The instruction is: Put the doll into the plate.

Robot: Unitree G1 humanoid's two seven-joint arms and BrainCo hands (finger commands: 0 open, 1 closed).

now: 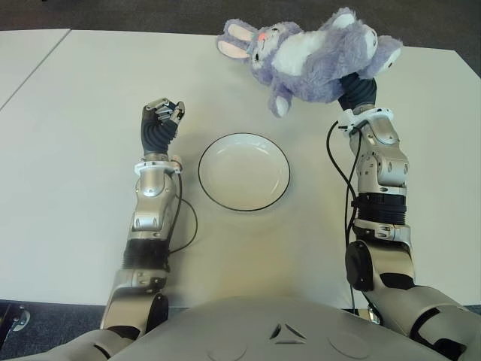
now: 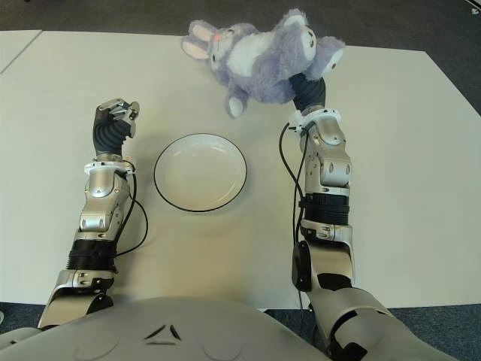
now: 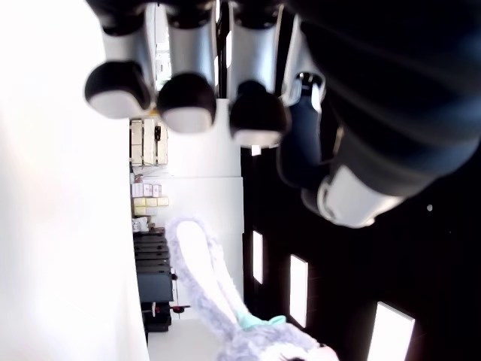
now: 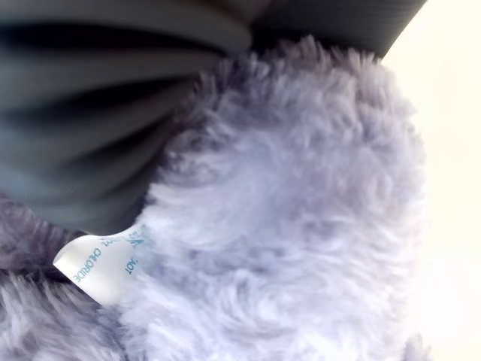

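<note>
Right hand [image 1: 353, 84] is reaching forward with the arm stretched out, holding the doll [image 1: 304, 59] up off the worktop [image 1: 68, 150]. The hand itself is mostly hidden under the plush, so the fingers are not visible in the eye views; the right wrist view is filling with purple fur and a white label [image 4: 101, 262] pressed close against the hand, so the fingers are closed on the doll. The doll, a purple-and-white rabbit, is lying sideways, ears pointing toward the robot's left, beyond and to the right of the plate [image 1: 244, 171]. Left hand [image 1: 163, 114] is sitting left of the plate, wrist bent up, fingers [image 3: 184, 98] curling in and holding nothing. The plate is lying between the two arms with nothing in it. Bare worktop is showing all around it; the far edge is running just behind the doll.
</note>
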